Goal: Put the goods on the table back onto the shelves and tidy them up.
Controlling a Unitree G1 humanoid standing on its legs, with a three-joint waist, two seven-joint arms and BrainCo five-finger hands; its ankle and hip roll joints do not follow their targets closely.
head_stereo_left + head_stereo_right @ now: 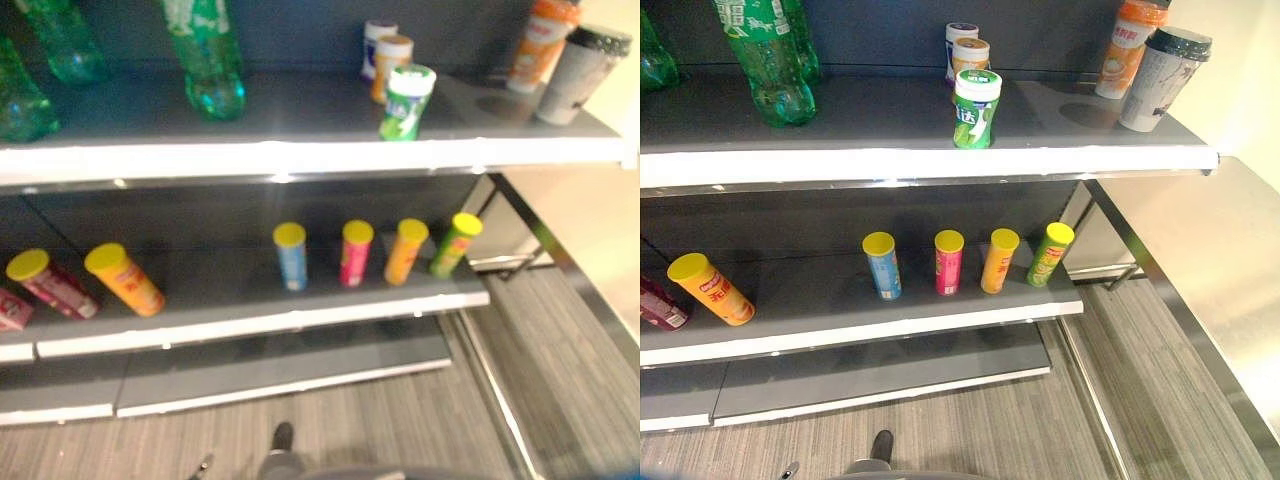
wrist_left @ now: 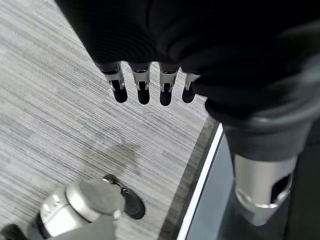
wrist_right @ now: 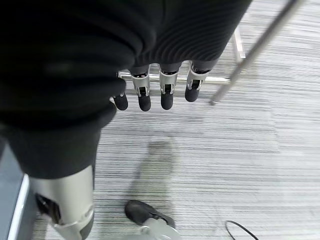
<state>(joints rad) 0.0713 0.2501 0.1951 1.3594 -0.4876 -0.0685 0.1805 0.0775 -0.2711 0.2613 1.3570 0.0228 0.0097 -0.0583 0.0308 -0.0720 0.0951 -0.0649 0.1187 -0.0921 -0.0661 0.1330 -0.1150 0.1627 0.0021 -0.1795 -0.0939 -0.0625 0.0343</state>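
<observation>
Left hand (image 2: 150,90): hangs low over the striped floor (image 1: 1040,430), fingers straight and relaxed, carrying nothing.
Right hand (image 3: 155,97): likewise down by the floor, fingers loose and straight, nothing in it.
Table (image 1: 1200,260): a pale metal top at about 3 o'clock, beside the shelf's end; the part in sight is bare, so the goods yet to be shelved cannot be placed.
Bottom shelf (image 1: 880,375): lowest and nearest, bare, with the most open room.
Middle shelf (image 1: 890,325): four yellow-capped tubes (image 1: 949,262) stand in a row toward 1 o'clock, close together; an orange tube (image 1: 712,289) and a red tube (image 1: 52,284) lean at 9 o'clock.
Risk, middle: a hand reaching between the tubes could likely topple one, and it may roll over the white front lip.
Top shelf (image 1: 920,160): green bottles (image 1: 765,65) at 11 o'clock, a green jar (image 1: 976,108) near the front edge at 12, two jars (image 1: 968,52) behind it, two cups (image 1: 1145,60) at 2 o'clock by the shelf's end.
Risk, top: the green jar sits close to the edge; a nudge could send it off.
Open room: the gap between bottles and green jar.
</observation>
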